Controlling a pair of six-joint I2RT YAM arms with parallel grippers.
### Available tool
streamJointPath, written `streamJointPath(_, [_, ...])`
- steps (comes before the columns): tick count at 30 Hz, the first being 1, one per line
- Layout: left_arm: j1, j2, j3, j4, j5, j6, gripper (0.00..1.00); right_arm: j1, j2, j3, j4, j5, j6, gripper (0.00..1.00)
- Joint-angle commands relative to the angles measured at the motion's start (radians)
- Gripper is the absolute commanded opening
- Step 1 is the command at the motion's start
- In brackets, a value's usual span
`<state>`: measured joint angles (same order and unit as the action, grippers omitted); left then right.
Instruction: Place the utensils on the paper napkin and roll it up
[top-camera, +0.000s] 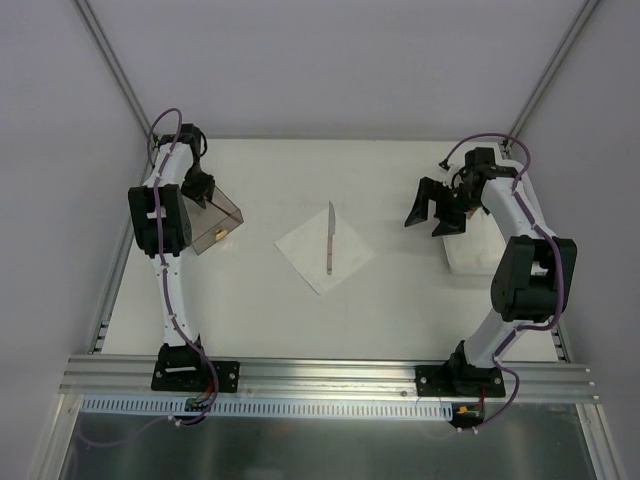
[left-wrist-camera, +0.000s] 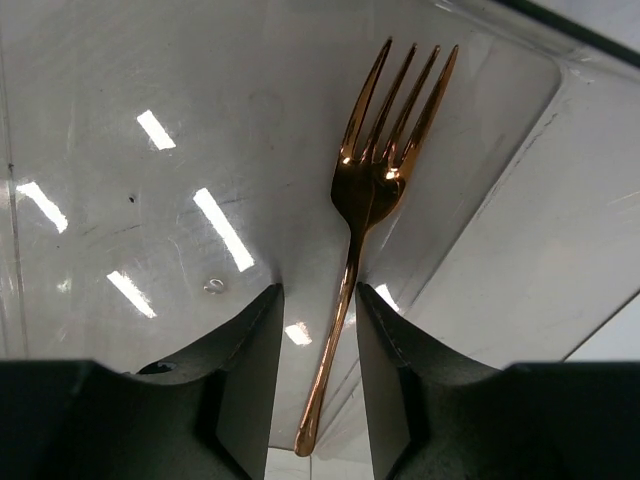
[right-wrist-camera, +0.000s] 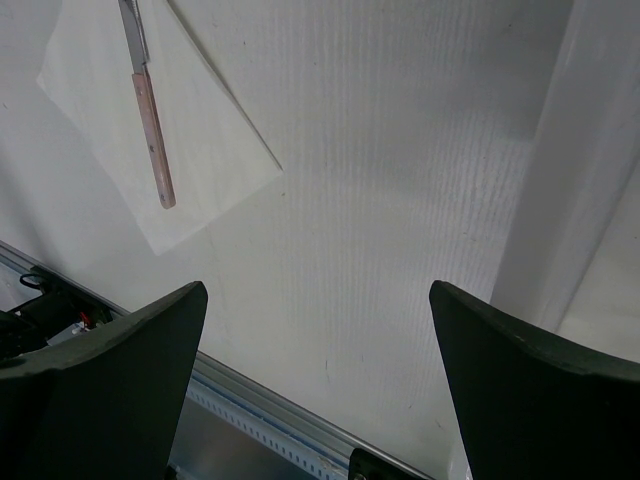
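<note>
Grey walls are seen around a white bench (top-camera: 400, 290), at whose near edge both arms are bolted. At the middle of the bench the napkin (top-camera: 322, 252) is laid flat, turned so that one corner points away from the arms. A knife (top-camera: 330, 238) is laid on it, roughly along that diagonal, blade far and pinkish handle near.

At the left, a clear box (top-camera: 215, 228) is seen tilted, and the left gripper (left-wrist-camera: 320, 292) is reached into it. A copper fork (left-wrist-camera: 375, 180) is lodged inside against the box wall, tines pointing away from the wrist. Its handle is passed between the two fingers, which are set narrow, though a gap wider than the handle is left between them. Whether either finger touches the handle cannot be told.

At the right, the right gripper (right-wrist-camera: 318, 290) is held wide and empty above bare bench, well apart from the napkin, just beside a white basket (top-camera: 475, 258).
</note>
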<state>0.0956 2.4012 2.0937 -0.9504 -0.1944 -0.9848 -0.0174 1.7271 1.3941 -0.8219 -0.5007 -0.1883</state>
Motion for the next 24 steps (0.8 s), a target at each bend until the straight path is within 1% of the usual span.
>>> streamJointPath(1, [0.000, 0.039, 0.014, 0.012, 0.030, -0.009, 0.35, -0.021, 0.006, 0.020, -0.026, 0.051, -0.013, 0.99])
streamJointPath(3, [0.001, 0.042, -0.001, 0.013, 0.050, -0.009, 0.32, -0.023, 0.006, 0.022, -0.026, 0.051, -0.014, 0.99])
streamJointPath(7, [0.001, 0.006, -0.044, 0.019, 0.070, 0.009, 0.22, -0.023, 0.002, 0.025, -0.026, 0.041, -0.014, 0.99])
streamJointPath(9, [0.001, -0.028, -0.066, 0.019, 0.073, 0.032, 0.14, -0.023, 0.002, 0.026, -0.026, 0.022, -0.017, 0.99])
streamJointPath(12, [0.001, -0.082, -0.112, 0.016, 0.072, 0.072, 0.01, -0.021, 0.002, 0.026, -0.026, -0.007, -0.016, 0.99])
streamJointPath(14, [0.001, -0.109, -0.132, 0.016, 0.072, 0.096, 0.00, -0.016, 0.005, 0.026, -0.025, -0.022, -0.013, 0.99])
streamJointPath(18, [0.001, -0.221, -0.144, 0.016, 0.058, 0.185, 0.00, -0.004, -0.006, 0.019, -0.019, -0.051, -0.011, 0.99])
streamJointPath(21, [0.003, -0.304, -0.130, 0.016, 0.040, 0.247, 0.00, 0.016, -0.021, 0.011, -0.011, -0.055, -0.010, 0.99])
streamJointPath(23, [0.001, -0.353, -0.104, 0.016, 0.036, 0.284, 0.00, 0.033, -0.026, 0.006, -0.006, -0.056, -0.007, 0.99])
streamJointPath(24, [0.000, -0.365, -0.080, 0.015, 0.044, 0.325, 0.00, 0.039, -0.029, 0.005, -0.005, -0.058, -0.007, 0.99])
